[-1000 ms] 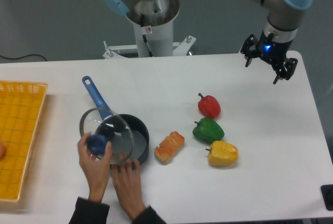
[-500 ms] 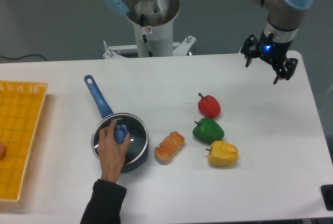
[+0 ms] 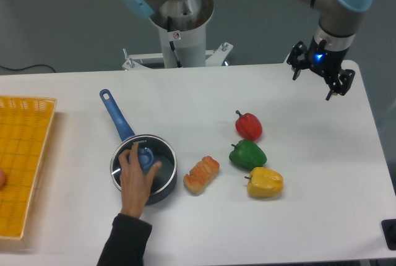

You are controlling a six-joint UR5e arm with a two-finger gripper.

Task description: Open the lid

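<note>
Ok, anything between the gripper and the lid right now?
Yes. A person's hand lies on the lid, fingers around the blue knob. The gripper is at the far right corner of the table; the red pepper lies near the straight line across.

- A white rectangular table [image 3: 185, 99] is seen carrying all the items.
- A woven yellow basket [image 3: 21, 161] is placed at its left edge.
- A dark blue saucepan [image 3: 166, 182] with a long blue handle is set left of centre.
- A golden-brown bread roll [image 3: 202, 174] is laid just beside the saucepan.
- A red bell pepper [image 3: 249, 125], a green bell pepper [image 3: 248, 154] and a yellow bell pepper [image 3: 265, 182] are grouped close together to the right of the roll.
</note>
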